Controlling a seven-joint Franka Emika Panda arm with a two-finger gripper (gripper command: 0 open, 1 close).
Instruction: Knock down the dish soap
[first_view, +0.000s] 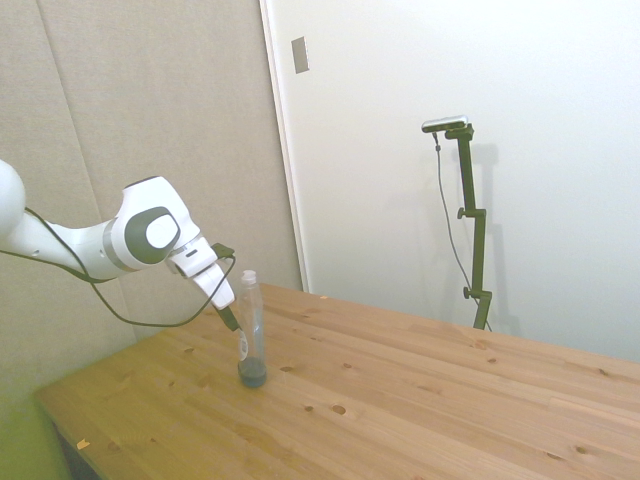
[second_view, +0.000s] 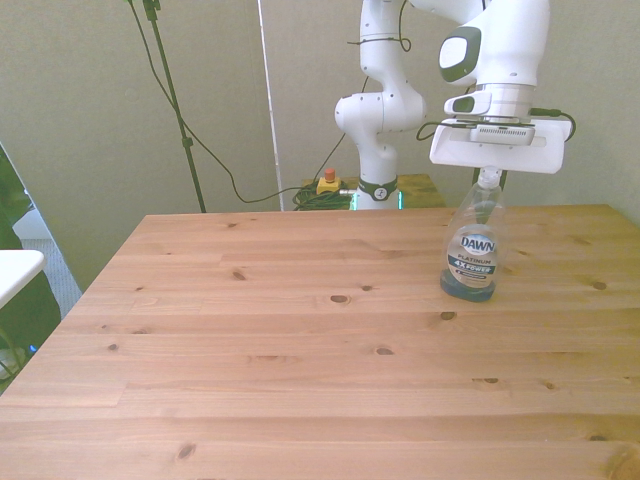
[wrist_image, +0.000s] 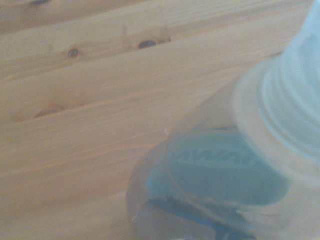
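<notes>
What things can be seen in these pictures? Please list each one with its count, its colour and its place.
dish soap: one, clear bottle with white cap, dark blue liquid at its base, pale label; upright on the table, toward the front view's right.
table: one, light wood with knots; fills the lower part of each view.
red button on a yellow box: one; beyond the table's far edge, beside the robot's base.
gripper: one, on the white arm; right beside the bottle's upper half in the side view. Whether it touches cannot be told.

Blurred dish soap close up, apparently upright on table.
</notes>
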